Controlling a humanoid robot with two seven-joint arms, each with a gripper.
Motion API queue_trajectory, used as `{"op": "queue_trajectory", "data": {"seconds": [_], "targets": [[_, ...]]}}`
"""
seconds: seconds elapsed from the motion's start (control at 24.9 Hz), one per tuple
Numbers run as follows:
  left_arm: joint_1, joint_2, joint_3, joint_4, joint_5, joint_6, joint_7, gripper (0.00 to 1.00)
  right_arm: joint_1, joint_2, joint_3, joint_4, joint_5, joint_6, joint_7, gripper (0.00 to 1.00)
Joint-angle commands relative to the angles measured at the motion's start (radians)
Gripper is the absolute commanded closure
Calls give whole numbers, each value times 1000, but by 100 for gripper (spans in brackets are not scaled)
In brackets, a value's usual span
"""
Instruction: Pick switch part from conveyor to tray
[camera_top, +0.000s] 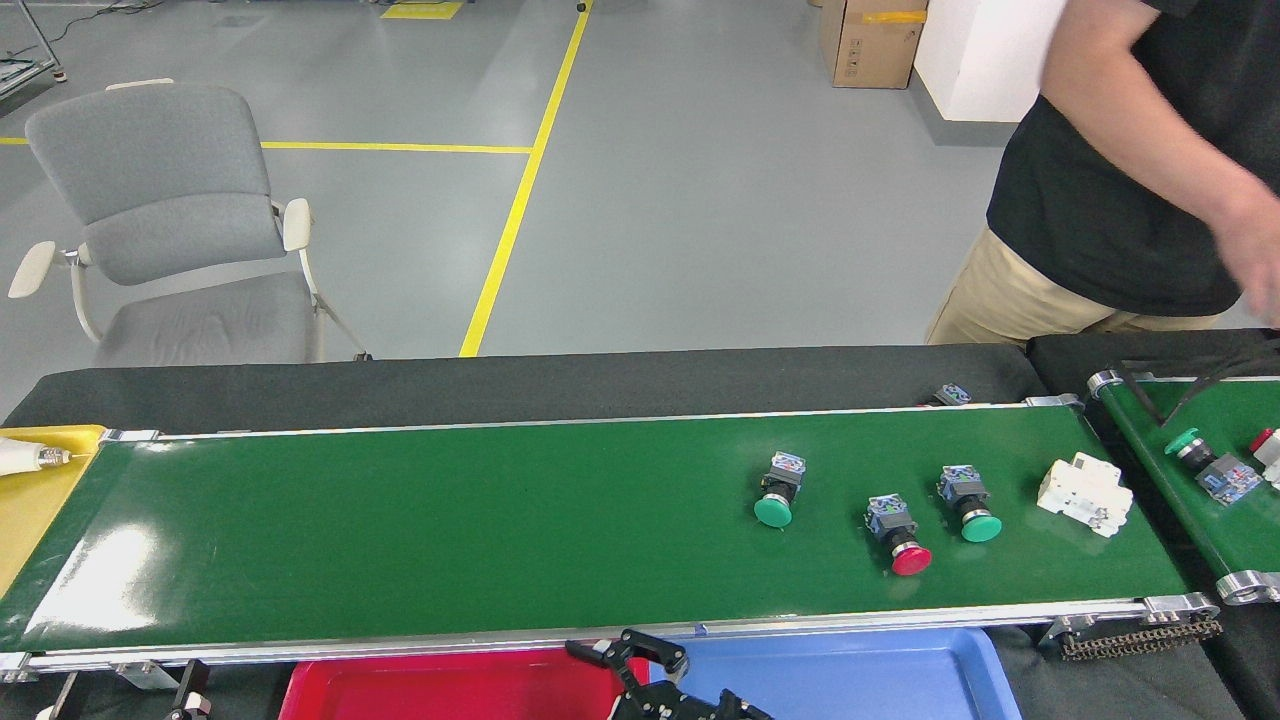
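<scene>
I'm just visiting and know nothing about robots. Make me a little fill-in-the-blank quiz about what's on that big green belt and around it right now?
1. Three push-button switches lie on the conveyor: two have green caps and one has a ____ cap.
2. The boxy part to the right of the switches is ____ in colour.
3. Below the belt's near edge, a red tray sits beside a ____ tray.
4. On the floor beyond the belt stands an empty grey ____.

Missing words: red; white; blue; chair
</scene>
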Motion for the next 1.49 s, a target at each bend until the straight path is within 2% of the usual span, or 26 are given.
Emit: {"op": "queue_trajectory", "data": {"seconds": [0.0, 0.08, 0.12, 0.2, 0.32, 0.4, 0.6, 0.68, 0.92, 0.96, 1.0, 1.05, 1.21, 1.33, 1.45], "targets": [[3, 12, 1, -14, 5, -6, 12, 0, 62, -2, -154, -53, -24, 89, -79, 0], [4, 10, 1, -14, 5, -8, 12, 0, 143, -2, -300, -64, -24, 176, -208, 0], [4, 10, 1, -12, 4, -8, 12, 0, 172, -6, -315, -64, -24, 219, -252, 0], [4, 10, 1, -12, 2, -9, 12, 0, 189, -12, -314, -64, -24, 316, -249, 0], [-4, 9, -1, -12, 2, -9, 12, 0, 167, -12, -312, -67, -23, 357, -191, 0], [-11, 9, -1, -12, 2, -9, 11, 0, 124, -10, -285, -64, -4, 368, -162, 0], [-30, 9, -30, -6, -2, -9, 8, 0, 8, -1, -124, -24, 80, 407, -99, 0], [-37, 9, -47, -6, -6, -9, 8, 0, -47, -7, -49, 25, 98, 468, -73, 0], [-56, 7, -51, -5, -47, -9, 8, 0, -207, -2, 103, 211, 97, 646, -50, 2], [-59, 7, -51, -3, -47, -11, 8, 0, -218, -2, 117, 232, 97, 652, -45, 9], [-62, 7, -55, -3, -47, -11, 8, 0, -228, -2, 131, 252, 95, 650, -36, 24], [-65, 7, -61, -3, -47, -14, 8, 0, -241, -4, 143, 270, 94, 649, -25, 45], [-68, 5, -65, -3, -47, -26, 8, 0, -262, -4, 166, 300, 91, 644, -16, 87], [-66, 9, -65, -2, -48, -41, 6, 0, -262, -7, 171, 290, 91, 624, -18, 97], [-63, 12, -71, -3, -50, -61, 6, 0, -248, -15, 202, 240, 89, 474, -21, 98]]}}
